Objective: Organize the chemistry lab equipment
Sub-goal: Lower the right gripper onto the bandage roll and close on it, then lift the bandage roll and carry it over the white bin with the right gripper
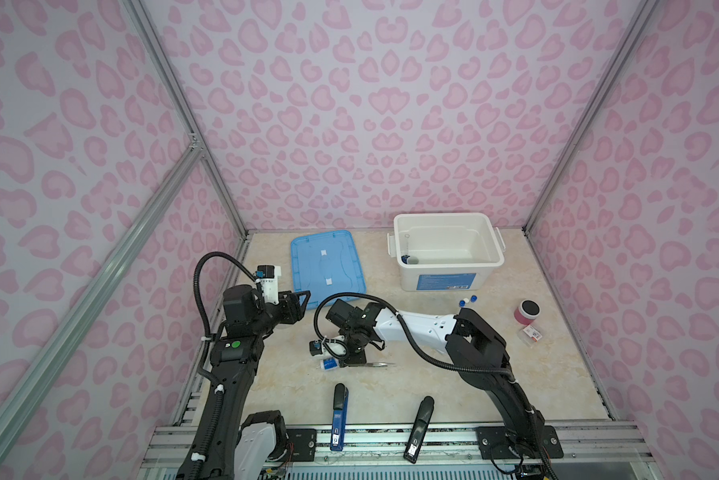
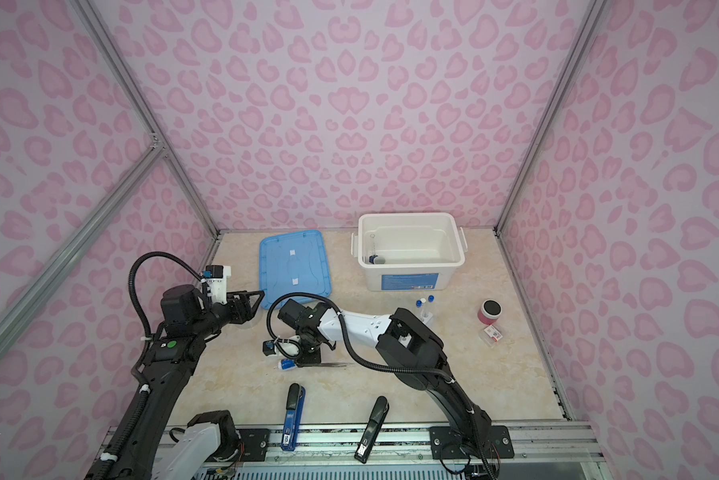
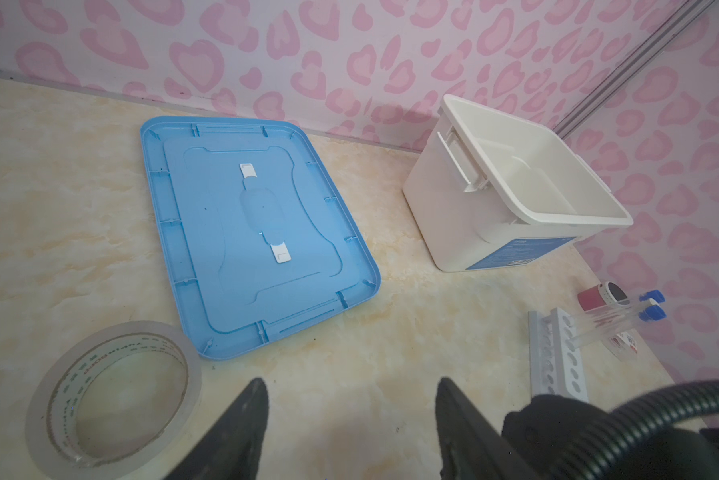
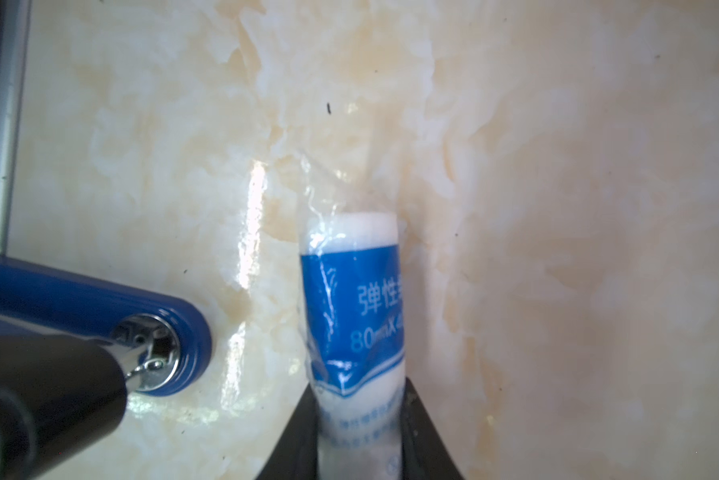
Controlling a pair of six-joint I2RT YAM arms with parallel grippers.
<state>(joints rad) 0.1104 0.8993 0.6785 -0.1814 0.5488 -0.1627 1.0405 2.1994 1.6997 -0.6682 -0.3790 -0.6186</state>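
The right gripper point(image 4: 360, 409) clasps the near end of the blue-labelled white roll point(image 4: 353, 307), which is plastic-wrapped and lies flat on the tabletop point(image 4: 557, 208), its long axis pointing straight ahead of the jaws. A blue stapler point(image 4: 79, 303) sits close alongside and metal tweezers point(image 1: 374, 365) lie just to the right. The open white bin point(image 1: 407, 278) stands well off. The left gripper point(image 3: 349, 415) hangs wide open and empty, farther away.
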